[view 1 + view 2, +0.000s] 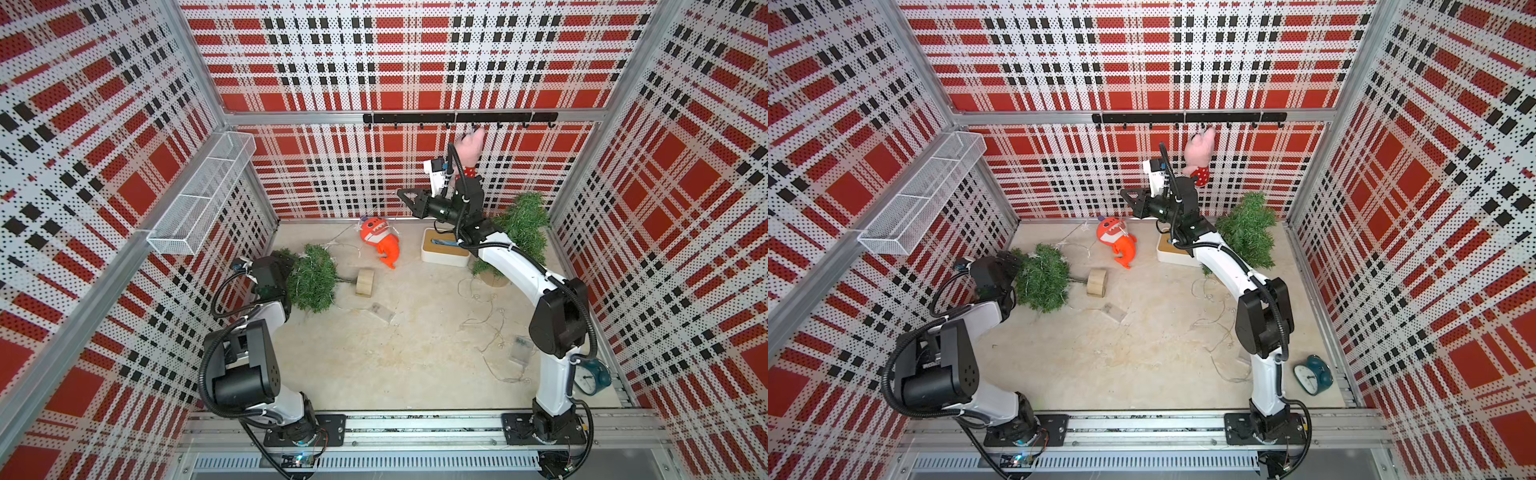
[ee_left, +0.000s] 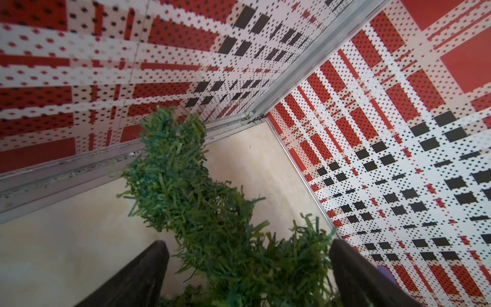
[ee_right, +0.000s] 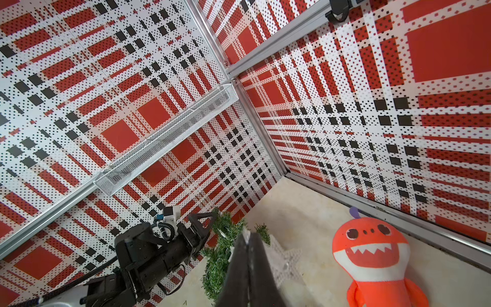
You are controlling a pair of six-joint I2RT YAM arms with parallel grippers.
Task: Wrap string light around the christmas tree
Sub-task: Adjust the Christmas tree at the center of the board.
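Left wrist view had my left gripper [image 2: 247, 243] spread wide astride the top of the fallen christmas tree [image 2: 186, 186], lying on its side at the left, wooden base [image 1: 365, 282] pointing right. Its string light [image 1: 1086, 227] trailed toward the orange plush [image 1: 384, 245]. My right gripper [image 3: 248, 236] was pinched together beside a star bulb [image 3: 284, 260]; whether on the wire, I couldn't tell. Any tug could drag the unheld tree or strip the strand off.
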